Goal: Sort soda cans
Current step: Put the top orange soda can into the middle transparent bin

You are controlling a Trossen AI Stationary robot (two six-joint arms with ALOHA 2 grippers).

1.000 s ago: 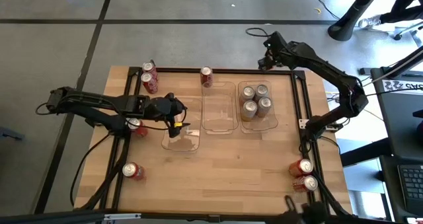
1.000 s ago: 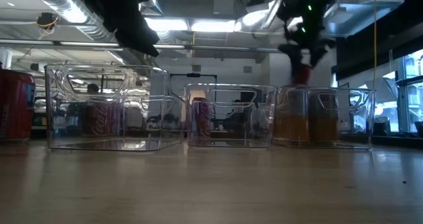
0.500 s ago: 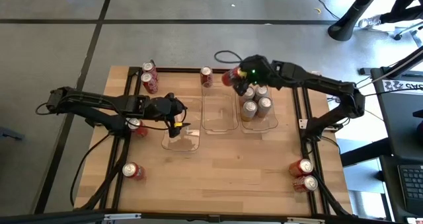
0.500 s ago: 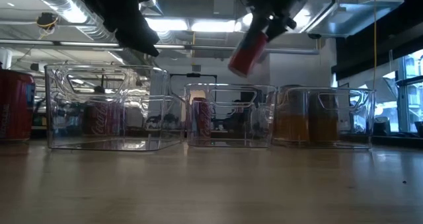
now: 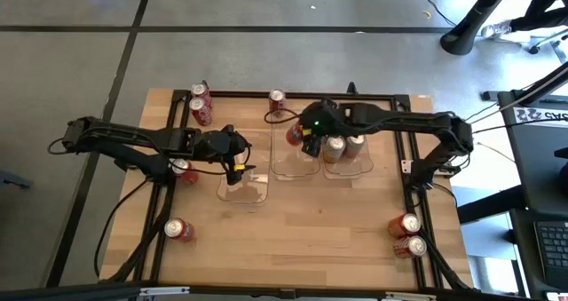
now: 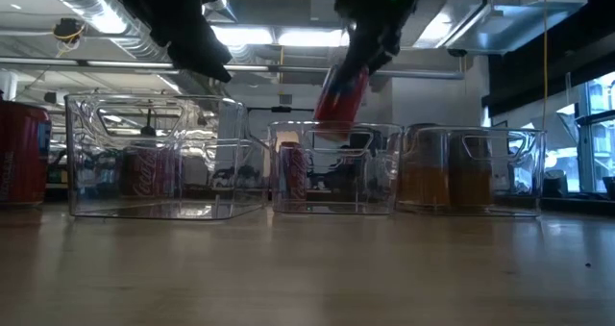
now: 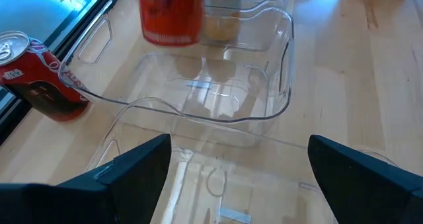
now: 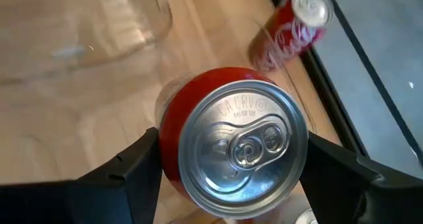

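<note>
1. The right gripper grips a red can by its sides, held tilted above the far end of the middle clear tray.
2. The tray's open floor lies directly below the can.
3. The left gripper hangs with its fingers apart over the left tray, near but idle.
4. Four gold cans fill the right tray; other red cans stand scattered on the wooden table.

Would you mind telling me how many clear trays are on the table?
3, side by side: the left tray under the left gripper, the middle tray below the held red can, and the right tray with gold cans.
</note>
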